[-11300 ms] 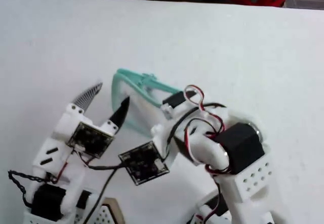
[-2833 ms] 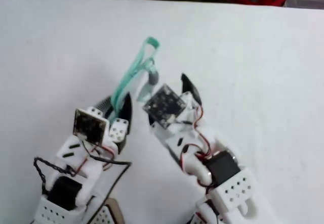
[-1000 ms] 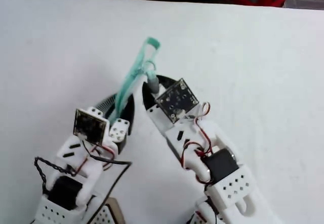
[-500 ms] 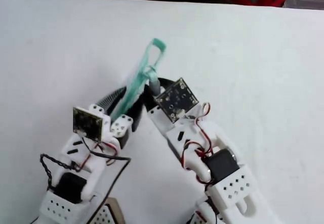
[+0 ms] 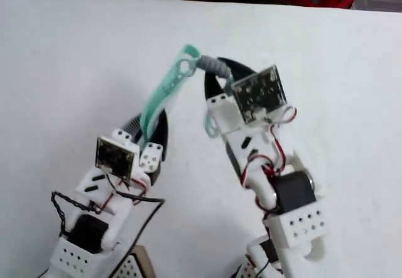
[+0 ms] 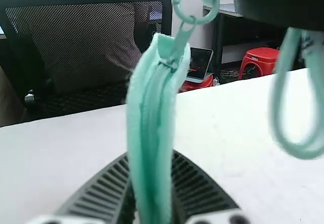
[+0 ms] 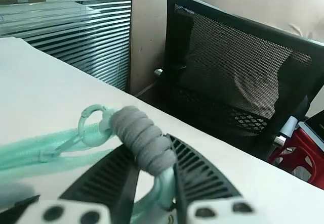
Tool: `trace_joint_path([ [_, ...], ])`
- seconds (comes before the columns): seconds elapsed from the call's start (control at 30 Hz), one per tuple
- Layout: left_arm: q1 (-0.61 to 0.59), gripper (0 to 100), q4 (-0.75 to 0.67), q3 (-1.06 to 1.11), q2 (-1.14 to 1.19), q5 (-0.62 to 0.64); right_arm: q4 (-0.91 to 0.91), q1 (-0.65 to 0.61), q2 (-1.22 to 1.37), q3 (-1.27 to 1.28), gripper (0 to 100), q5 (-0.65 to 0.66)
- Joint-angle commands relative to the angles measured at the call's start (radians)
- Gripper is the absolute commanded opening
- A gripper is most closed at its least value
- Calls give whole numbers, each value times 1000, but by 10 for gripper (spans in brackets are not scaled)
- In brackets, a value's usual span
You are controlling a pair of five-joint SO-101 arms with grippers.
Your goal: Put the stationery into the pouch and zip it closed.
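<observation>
The teal pouch [image 5: 164, 93] stands on edge, stretched slantwise between the two grippers. My left gripper [image 5: 149, 139] is shut on its near end, and the teal fabric [image 6: 152, 133] is pinched between the ribbed fingers [image 6: 197, 183]. My right gripper [image 5: 217, 77] is at the pouch's far end, shut on the grey wrapped zipper pull [image 5: 212, 64]. That grey pull [image 7: 144, 138] hangs from a teal ring [image 7: 93, 120] on the slider. A teal wrist loop [image 6: 298, 107] dangles beside the pouch. What lies inside the pouch is hidden.
The white table [image 5: 326, 71] spreads wide to the far side and to the right. A brown object [image 5: 135, 259] sits at the front edge between the arm bases. Beyond the far edge stand a mesh chair [image 7: 238, 77] and a red stool [image 6: 260, 59].
My right gripper has pulled the grey zipper pull farther out and rightward, to the pouch's far tip, drawing the pouch taut. The left gripper has kept its hold on the near end.
</observation>
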Motion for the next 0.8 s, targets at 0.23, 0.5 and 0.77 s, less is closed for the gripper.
trace_joint_path([
  [0.23,-1,22,60,-46,10,-6,-2,113,398,-336,19,-25],
  [0.5,-1,22,60,-46,10,-6,-1,232,691,-523,19,-25],
  [0.77,-1,22,61,-46,10,-6,53,306,917,-756,19,-86],
])
